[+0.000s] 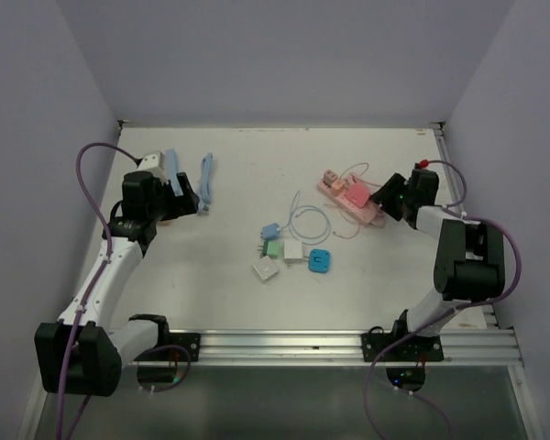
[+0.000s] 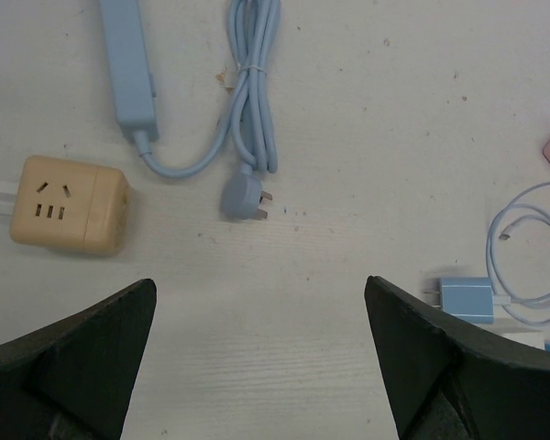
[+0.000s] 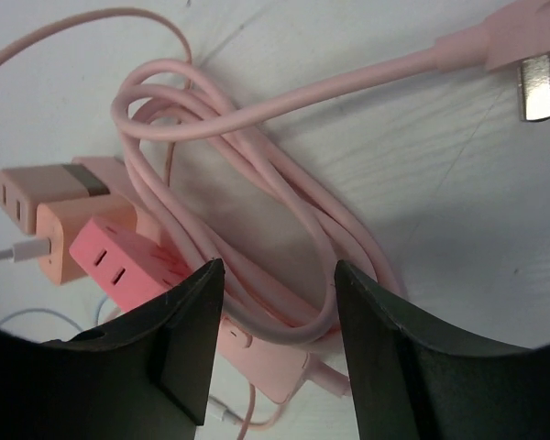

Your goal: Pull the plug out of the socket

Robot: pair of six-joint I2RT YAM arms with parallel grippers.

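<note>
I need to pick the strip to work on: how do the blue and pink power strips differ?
Blue strip lies far left, pink strip right. Pink strip carries plugged-in adapters; blue strip's visible part carries none. Blue strip's cord is tied in a bundle; pink strip's cord loops loosely. Shared: blue plug and pink plug lie unplugged.

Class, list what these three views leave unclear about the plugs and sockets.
Right wrist: the right gripper and coiled pink cable hide most of the pink power strip.
Top external: its plugs are too small to judge seating.
Left wrist: the top edge cuts off the blue power strip.
</note>
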